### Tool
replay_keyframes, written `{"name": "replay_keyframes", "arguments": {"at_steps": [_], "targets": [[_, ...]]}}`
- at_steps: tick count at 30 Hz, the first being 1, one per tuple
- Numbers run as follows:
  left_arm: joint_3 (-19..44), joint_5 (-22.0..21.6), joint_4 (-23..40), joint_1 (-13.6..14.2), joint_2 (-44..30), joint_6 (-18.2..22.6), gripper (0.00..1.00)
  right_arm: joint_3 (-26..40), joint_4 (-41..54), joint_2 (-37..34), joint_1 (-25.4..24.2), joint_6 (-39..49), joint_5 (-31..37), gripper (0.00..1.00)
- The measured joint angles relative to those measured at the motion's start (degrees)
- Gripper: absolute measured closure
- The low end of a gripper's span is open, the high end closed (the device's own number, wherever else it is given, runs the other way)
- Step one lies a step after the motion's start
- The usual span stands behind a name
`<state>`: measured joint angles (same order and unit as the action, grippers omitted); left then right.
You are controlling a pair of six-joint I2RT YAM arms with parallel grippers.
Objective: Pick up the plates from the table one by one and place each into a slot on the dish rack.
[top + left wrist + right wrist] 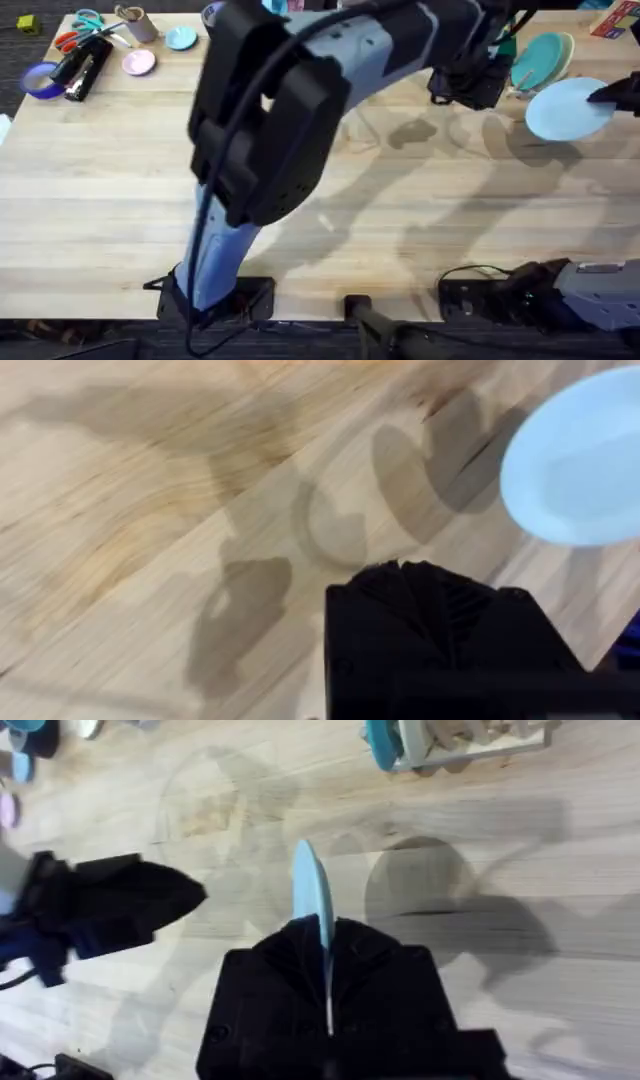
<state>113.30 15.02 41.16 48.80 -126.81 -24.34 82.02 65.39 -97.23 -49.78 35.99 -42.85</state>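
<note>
My right gripper (pixel 325 955) is shut on the light blue plate (pixel 312 890), holding it on edge above the table (pixel 100 200). From overhead this plate (pixel 565 108) hangs at the far right, just in front of the dish rack (pixel 480 745). A teal plate (pixel 540 60) stands in the rack, with the rim of the pale yellow plate (pixel 570 48) behind it. My left gripper (pixel 400 570) is shut and empty, hovering over bare wood a little left of the blue plate (pixel 580 460). The left arm (pixel 270 130) reaches across the middle.
At the back left lie scissors (pixel 80 30), a black stapler (pixel 80 70), a purple tape roll (pixel 42 80), a small pink disc (pixel 138 63) and a small blue disc (pixel 181 39). The left gripper (pixel 110 905) hangs close beside the right one.
</note>
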Motion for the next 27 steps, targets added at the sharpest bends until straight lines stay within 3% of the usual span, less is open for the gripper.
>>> {"name": "replay_keyframes", "arguments": {"at_steps": [7,12,23,27], "targets": [[0.0,-2.6,7.1,-1.0,5.3,3.8,0.958,0.0,0.4,0.0,0.0,-1.3,1.0,0.97],[-1.8,-2.9,7.9,-2.7,8.7,5.7,0.957,0.0,0.4,1.9,0.0,-1.8,1.8,0.97],[-21.5,-4.8,-1.9,-7.8,25.5,10.0,0.958,0.0,0.7,11.4,0.1,-4.5,5.3,0.97],[-26.0,-5.3,-0.8,-9.3,31.7,13.7,0.959,0.0,0.6,14.4,1.5,-5.5,8.7,0.97]]}}
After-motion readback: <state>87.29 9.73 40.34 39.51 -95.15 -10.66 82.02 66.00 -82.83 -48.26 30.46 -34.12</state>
